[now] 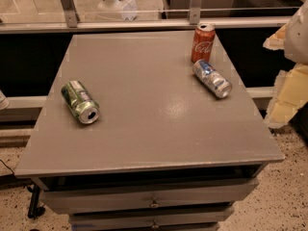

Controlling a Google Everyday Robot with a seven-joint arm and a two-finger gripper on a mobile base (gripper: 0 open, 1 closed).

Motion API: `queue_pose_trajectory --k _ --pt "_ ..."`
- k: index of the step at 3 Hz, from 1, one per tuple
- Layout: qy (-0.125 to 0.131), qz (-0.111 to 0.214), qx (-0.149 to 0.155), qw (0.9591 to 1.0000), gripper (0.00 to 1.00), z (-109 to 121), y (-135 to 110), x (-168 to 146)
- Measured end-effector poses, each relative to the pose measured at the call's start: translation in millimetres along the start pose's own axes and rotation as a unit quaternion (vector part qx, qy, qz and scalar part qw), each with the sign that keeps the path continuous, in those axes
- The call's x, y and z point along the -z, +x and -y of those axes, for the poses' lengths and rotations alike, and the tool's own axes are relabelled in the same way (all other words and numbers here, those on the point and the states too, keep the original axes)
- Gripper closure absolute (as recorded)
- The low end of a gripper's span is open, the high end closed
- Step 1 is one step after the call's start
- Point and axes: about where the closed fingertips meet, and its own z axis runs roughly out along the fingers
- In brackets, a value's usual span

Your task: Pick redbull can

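The redbull can (212,78) is slim, silver and blue, and lies on its side at the right rear of the grey table top (149,109), its end pointing to the front right. It lies just in front of an upright red Coca-Cola can (202,43). My gripper (288,81) shows as pale cream and white parts at the right edge of the view, beyond the table's right side and to the right of the redbull can, not touching anything.
A green and silver can (80,102) lies on its side at the table's left. The table has drawers (154,202) in front. A metal railing (144,23) runs behind it. Speckled floor lies on both sides.
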Motion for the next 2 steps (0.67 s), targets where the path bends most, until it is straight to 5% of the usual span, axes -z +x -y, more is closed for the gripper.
queue_pose_trajectory --k 2 --pt "0.011 0.009 -0.008 0.9999 0.00 1.3 -1.1 2.2"
